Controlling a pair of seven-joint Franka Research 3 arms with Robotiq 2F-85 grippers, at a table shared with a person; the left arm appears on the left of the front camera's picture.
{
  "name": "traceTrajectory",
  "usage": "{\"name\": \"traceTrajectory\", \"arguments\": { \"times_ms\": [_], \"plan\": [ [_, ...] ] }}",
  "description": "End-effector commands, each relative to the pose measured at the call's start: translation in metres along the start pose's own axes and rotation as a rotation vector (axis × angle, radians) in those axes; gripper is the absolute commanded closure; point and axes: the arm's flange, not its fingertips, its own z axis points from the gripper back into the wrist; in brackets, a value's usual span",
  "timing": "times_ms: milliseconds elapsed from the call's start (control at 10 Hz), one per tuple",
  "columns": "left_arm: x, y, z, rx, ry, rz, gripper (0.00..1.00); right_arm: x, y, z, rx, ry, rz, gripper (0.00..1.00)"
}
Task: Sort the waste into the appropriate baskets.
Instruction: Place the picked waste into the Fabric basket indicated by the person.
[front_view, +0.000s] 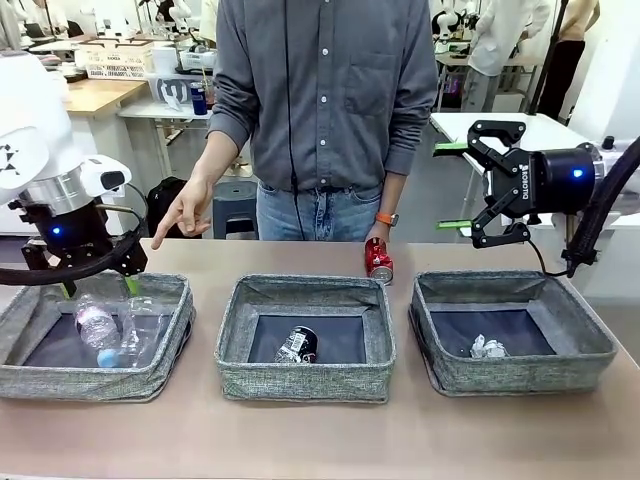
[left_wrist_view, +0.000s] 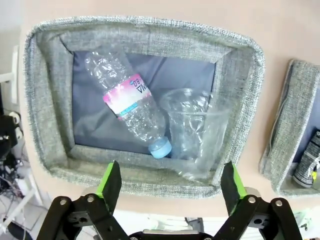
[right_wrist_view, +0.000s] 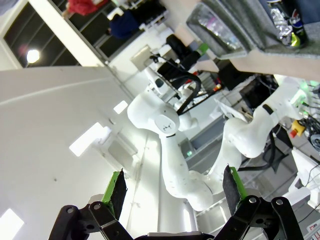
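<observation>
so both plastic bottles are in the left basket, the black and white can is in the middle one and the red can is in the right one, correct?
Not quite: in the front view the red can stands on the table behind the baskets, by the person's hand. The right basket holds a small white-silver wad. The rest is right.

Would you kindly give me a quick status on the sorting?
Left gripper open above left basket, both bottles inside. Right gripper open, raised. Red can in person's hand.

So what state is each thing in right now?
Left claw: open, above left bin.
Right claw: open, raised.
Labelled bottle: lying in left bin.
Clear bottle: beside it.
Black can: middle bin.
Wad: right bin.
Red can: on table, person's hand on it.
</observation>
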Motion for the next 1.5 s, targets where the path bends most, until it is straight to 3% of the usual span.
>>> {"name": "traceTrajectory", "arguments": {
  "times_ms": [0,300,500,600,700,800,900,1100,1200,1300,1400],
  "plan": [
    [-0.003,0.006,-0.002,-0.025,-0.014,-0.018,0.00,-0.002,0.004,-0.002,0.016,0.012,-0.006,0.00],
    [-0.004,0.007,0.002,-0.050,0.015,-0.049,0.00,-0.002,0.004,-0.002,0.016,0.012,-0.006,0.00],
    [0.004,0.024,0.040,-0.295,0.205,-0.260,0.00,-0.002,0.004,-0.002,0.016,0.012,-0.006,0.00],
    [0.007,0.034,0.070,-0.445,0.234,-0.343,0.00,-0.002,0.004,-0.002,0.016,0.012,-0.006,0.00],
    [0.009,0.043,0.097,-0.623,0.223,-0.320,0.00,-0.002,0.004,-0.002,0.016,0.012,-0.006,0.00],
    [0.008,0.050,0.113,-0.875,0.222,-0.181,0.00,-0.002,0.004,-0.002,0.016,0.012,-0.006,0.00],
    [0.003,0.054,0.113,-1.048,0.166,-0.077,0.00,-0.002,0.004,-0.002,0.016,0.012,-0.006,0.00],
    [-0.004,0.057,0.109,-1.307,0.049,0.122,0.00,-0.002,0.004,-0.002,0.016,0.012,-0.006,0.00],
    [-0.005,0.055,0.104,-1.362,0.056,0.199,0.00,-0.002,0.004,-0.002,0.016,0.012,-0.006,0.00],
    [-0.008,0.051,0.095,-1.191,-0.026,0.218,0.00,-0.002,0.004,-0.002,0.016,0.012,-0.006,0.00],
    [0.003,0.072,0.116,-1.212,0.141,0.029,0.00,-0.002,0.004,-0.002,0.016,0.012,-0.006,0.00]
  ]
}}
